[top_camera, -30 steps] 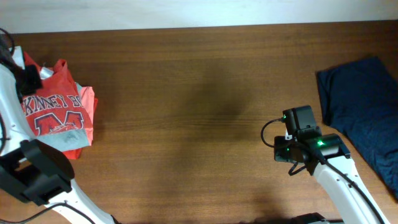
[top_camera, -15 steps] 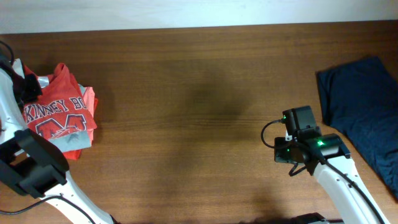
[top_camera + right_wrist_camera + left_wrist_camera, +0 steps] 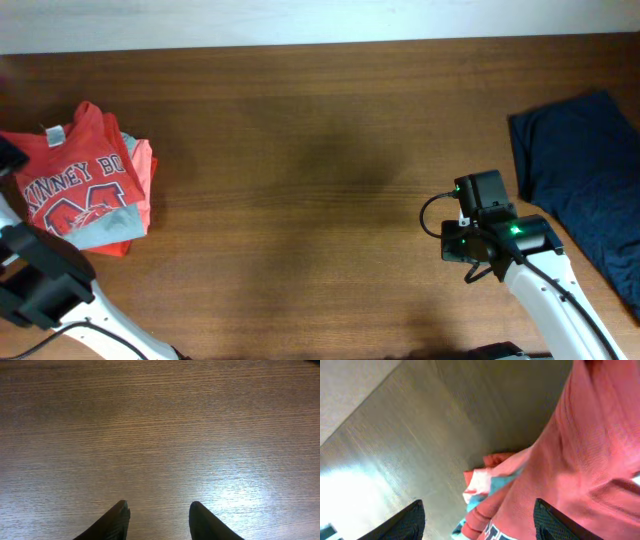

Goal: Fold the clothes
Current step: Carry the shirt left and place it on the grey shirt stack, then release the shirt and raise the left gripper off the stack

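Five T-shirts are on one table (image 3: pixel 330 150). Four of them lie in one pile at the left end of the table: one orange-red T-shirt (image 3: pixel 75 175) with lettering on top, one light grey T-shirt (image 3: pixel 108 228) under it, and one paler orange T-shirt (image 3: pixel 146 170) and one red T-shirt showing at the edge of the pile. One navy T-shirt (image 3: pixel 580 180) lies at the right end of the table. There are two grippers, the left gripper (image 3: pixel 479 504) and the right gripper (image 3: pixel 159 505), each with two fingers.
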